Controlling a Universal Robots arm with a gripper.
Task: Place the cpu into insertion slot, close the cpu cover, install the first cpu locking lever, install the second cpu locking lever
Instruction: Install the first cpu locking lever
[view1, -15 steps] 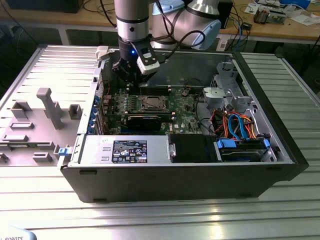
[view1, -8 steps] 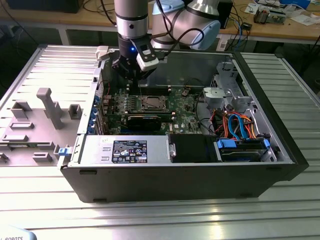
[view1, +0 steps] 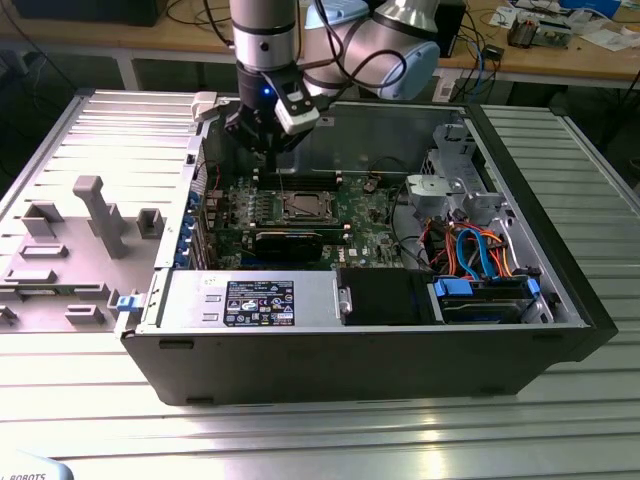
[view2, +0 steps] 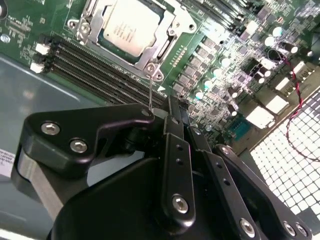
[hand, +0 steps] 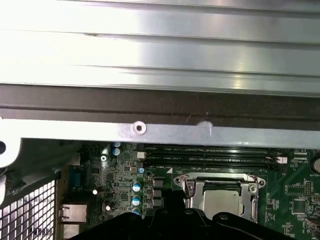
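Observation:
The cpu (view2: 127, 27) lies grey-tan and flat in the insertion slot (view1: 303, 207) amid the green motherboard. The silver cpu cover (view2: 165, 47) lies down around it, and the chip shows through its window. One thin wire locking lever (view2: 150, 90) stands raised from the socket's corner, its tip ending beside the fingertips. Whether it touches them I cannot tell. My black gripper (view2: 172, 110) hangs shut above the board's back edge, behind the socket in the exterior view (view1: 268, 150). In the first wrist view the cpu (hand: 220, 202) sits just past the gripper body.
Parallel memory slots (view2: 85, 62) run beside the socket. A long black card (view1: 290, 240) lies in front of it. The case's back wall (hand: 160, 132) is close. A drive cage with orange and blue cables (view1: 480, 255) fills the exterior view's right. A grey fixture (view1: 90, 215) stands outside the case.

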